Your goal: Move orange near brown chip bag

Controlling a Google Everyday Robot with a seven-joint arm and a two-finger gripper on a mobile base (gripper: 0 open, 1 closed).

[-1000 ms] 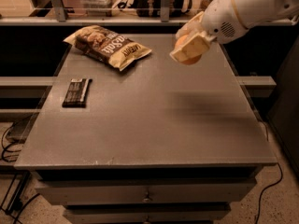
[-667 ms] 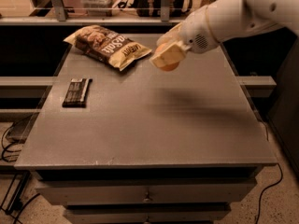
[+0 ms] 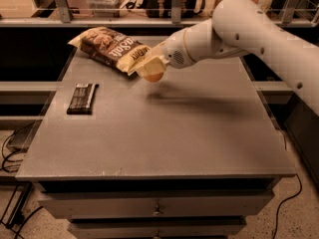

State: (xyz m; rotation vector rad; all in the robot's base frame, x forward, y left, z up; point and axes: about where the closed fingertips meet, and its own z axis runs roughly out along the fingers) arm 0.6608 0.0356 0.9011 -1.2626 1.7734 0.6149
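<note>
In the last second the arm (image 3: 234, 31) has carried the gripper (image 3: 151, 68) leftward over the back part of the table (image 3: 164, 133), from the right side toward the bag (image 3: 110, 45), and also a little lower. The bag itself has not moved, and the black packet (image 3: 82, 97) at the left also lies in the same place. For the task this means that most of the way is already done: the orange (image 3: 153, 76) is now just beside the right end of the bag, where before it was well apart from it.

The gripper is starting to open around the orange. Its pale fingers (image 3: 147, 62) cover the upper part of the fruit, so only the lower round part shows under them. The opening is not much wider than the fruit. From this view the fingers overlap the corner of the bag, but I cannot tell whether they really touch it.

The orange seems not yet to rest on the table; a soft shadow lies on the surface to the right of it, under the arm. In my judgement what remains is to lower it and finish letting it go, with care that it does not roll away
</note>
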